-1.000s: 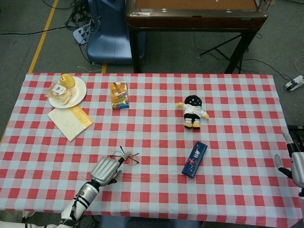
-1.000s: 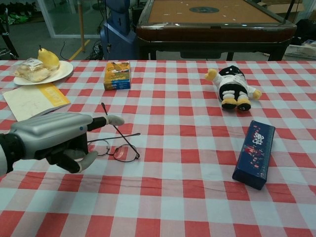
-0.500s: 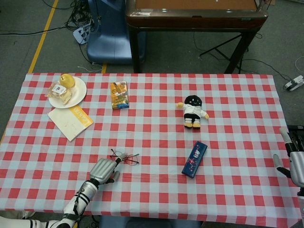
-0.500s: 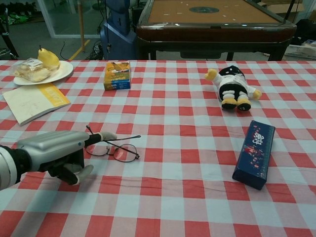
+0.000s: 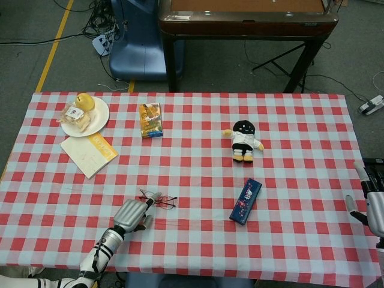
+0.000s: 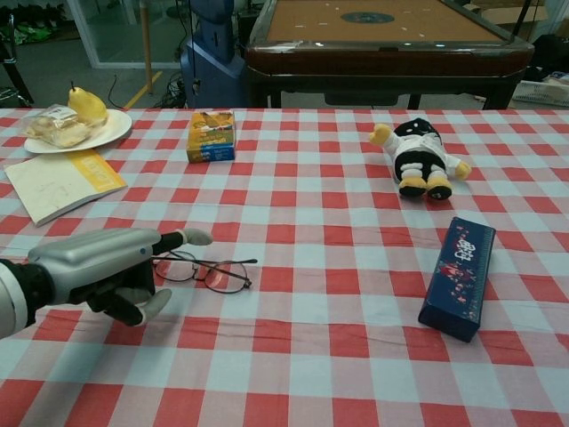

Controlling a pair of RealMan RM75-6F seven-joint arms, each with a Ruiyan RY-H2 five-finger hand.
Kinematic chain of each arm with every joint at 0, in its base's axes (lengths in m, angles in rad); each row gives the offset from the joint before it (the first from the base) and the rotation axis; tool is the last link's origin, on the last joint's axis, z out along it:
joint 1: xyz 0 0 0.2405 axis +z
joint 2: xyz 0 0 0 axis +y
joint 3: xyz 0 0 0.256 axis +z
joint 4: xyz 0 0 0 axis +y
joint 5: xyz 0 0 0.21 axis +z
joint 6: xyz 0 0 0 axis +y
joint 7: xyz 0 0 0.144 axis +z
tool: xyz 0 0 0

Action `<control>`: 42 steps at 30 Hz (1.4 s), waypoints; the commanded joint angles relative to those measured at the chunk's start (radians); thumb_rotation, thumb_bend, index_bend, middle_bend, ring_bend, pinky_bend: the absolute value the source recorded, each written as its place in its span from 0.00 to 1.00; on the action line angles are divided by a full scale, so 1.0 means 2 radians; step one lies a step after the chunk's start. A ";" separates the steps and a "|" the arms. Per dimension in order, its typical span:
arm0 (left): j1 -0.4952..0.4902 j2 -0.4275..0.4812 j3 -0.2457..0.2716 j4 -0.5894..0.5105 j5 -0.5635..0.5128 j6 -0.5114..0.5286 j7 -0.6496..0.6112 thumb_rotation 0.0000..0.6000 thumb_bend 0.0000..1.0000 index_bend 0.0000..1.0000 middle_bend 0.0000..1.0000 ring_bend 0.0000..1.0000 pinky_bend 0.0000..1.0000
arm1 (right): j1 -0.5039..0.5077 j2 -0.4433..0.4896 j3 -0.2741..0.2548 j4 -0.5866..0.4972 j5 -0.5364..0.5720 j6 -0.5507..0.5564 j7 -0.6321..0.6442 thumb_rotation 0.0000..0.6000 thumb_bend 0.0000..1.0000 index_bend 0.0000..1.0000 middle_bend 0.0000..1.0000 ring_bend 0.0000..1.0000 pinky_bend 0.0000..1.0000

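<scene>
Near the front edge of the checked tablecloth [image 5: 192,150], in the head view: left hand [image 5: 132,214] low on the cloth, fingertips up against the left end of the glasses [image 5: 159,199], which lie flat just ahead of it. Cannot tell from here whether anything is pinched. Farther right, dark blue box [image 5: 246,201] lying at a slant; beyond it, plush doll [image 5: 244,140] on its back. At far left, plate [image 5: 101,120] with a pear [image 5: 85,101] and a wrapped snack [image 5: 75,116], a booklet [image 5: 89,153] just below, and an orange carton [image 5: 150,120] well apart to the right. Right hand [image 5: 374,209] off the table's right edge, fingers apart, holding nothing.

In the chest view: left hand [image 6: 98,270] knuckles up, one finger stretched out over the near temple of the glasses [image 6: 206,271], the others curled beneath, thumb under the palm. Touching or merely above: cannot tell; no clear grip on the frame. Glasses resting flat on the cloth, lenses toward the right, one temple arm pointing right. Blue box [image 6: 458,277] well apart at right; doll [image 6: 418,156] behind it.
</scene>
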 commanded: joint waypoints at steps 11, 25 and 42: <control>0.014 0.041 0.024 -0.044 0.032 0.005 0.000 1.00 0.60 0.00 0.99 1.00 1.00 | 0.000 -0.001 -0.001 0.003 -0.003 0.001 0.003 1.00 0.39 0.00 0.17 0.10 0.19; 0.010 0.021 0.020 -0.017 0.008 -0.015 0.003 1.00 0.60 0.00 0.99 1.00 1.00 | -0.001 0.000 -0.002 0.002 -0.001 -0.001 0.000 1.00 0.39 0.00 0.17 0.10 0.19; 0.008 0.003 0.018 0.009 -0.006 -0.030 -0.004 1.00 0.60 0.00 0.99 1.00 1.00 | 0.000 0.000 -0.001 0.002 0.002 -0.004 -0.001 1.00 0.39 0.00 0.17 0.10 0.19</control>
